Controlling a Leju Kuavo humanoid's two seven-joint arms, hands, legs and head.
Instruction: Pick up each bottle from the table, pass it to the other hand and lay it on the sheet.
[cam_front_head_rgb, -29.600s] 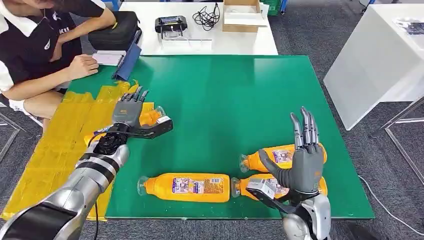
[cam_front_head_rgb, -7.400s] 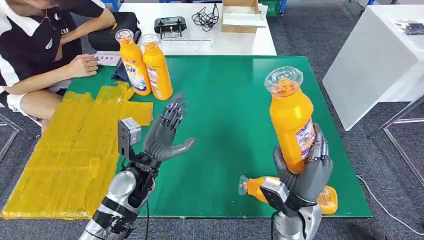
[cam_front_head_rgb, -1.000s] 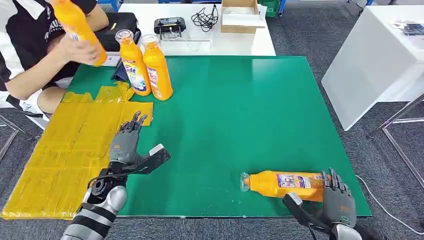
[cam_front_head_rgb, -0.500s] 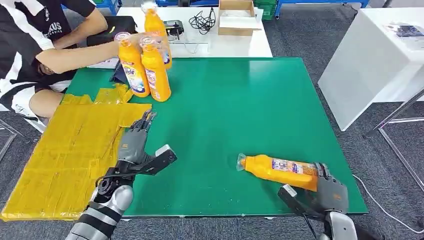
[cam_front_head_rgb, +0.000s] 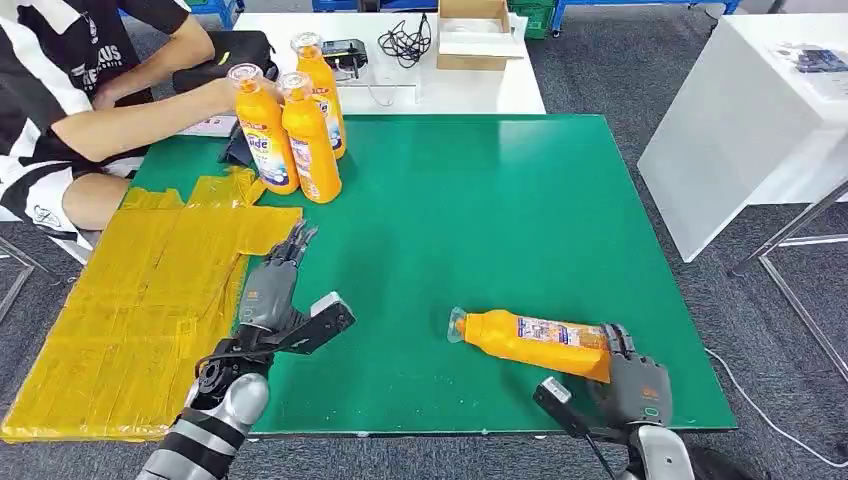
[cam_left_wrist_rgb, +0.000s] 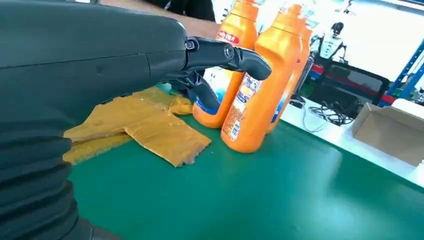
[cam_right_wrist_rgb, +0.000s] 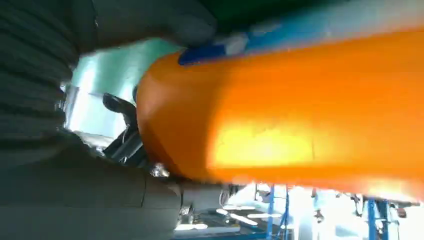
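Right hand gripping the last lying bottle

Left hand is hovering empty, fingers spread, beside the crumpled yellow sheet; right hand is clasping the orange plastic bottle, tilted at the green table's near right.

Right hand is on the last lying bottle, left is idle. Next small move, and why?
Probably lift the bottle clear of the green table and bring it toward the left hand. The right hand grips its base end, its cap end low over the mat, and the left hand waits open beside the yellow sheet.
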